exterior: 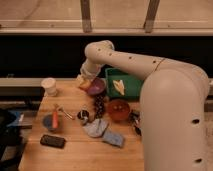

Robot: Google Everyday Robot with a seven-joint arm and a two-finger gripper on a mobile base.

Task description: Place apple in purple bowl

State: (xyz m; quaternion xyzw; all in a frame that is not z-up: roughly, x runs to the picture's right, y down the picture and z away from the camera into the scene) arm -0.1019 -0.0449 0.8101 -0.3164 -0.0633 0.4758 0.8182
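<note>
Table [75,152] — gripper [83,80] beside one purple bowl [96,88]

My one camera sits high by my shoulder, looking forward and down along my arm [165,95] onto the wooden table [75,155] and toward the dark window wall [45,55]; it stands fairly near; my gripper [83,80] hangs at the table's far side, just beside the purple bowl [96,87].

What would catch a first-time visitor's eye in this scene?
The huge white arm sweeps from the right foreground across the wooden table. Its pincer hangs at the table's back, with the apple at its tip, just beside the purple bowl. An orange-red bowl glows mid-table.
</note>
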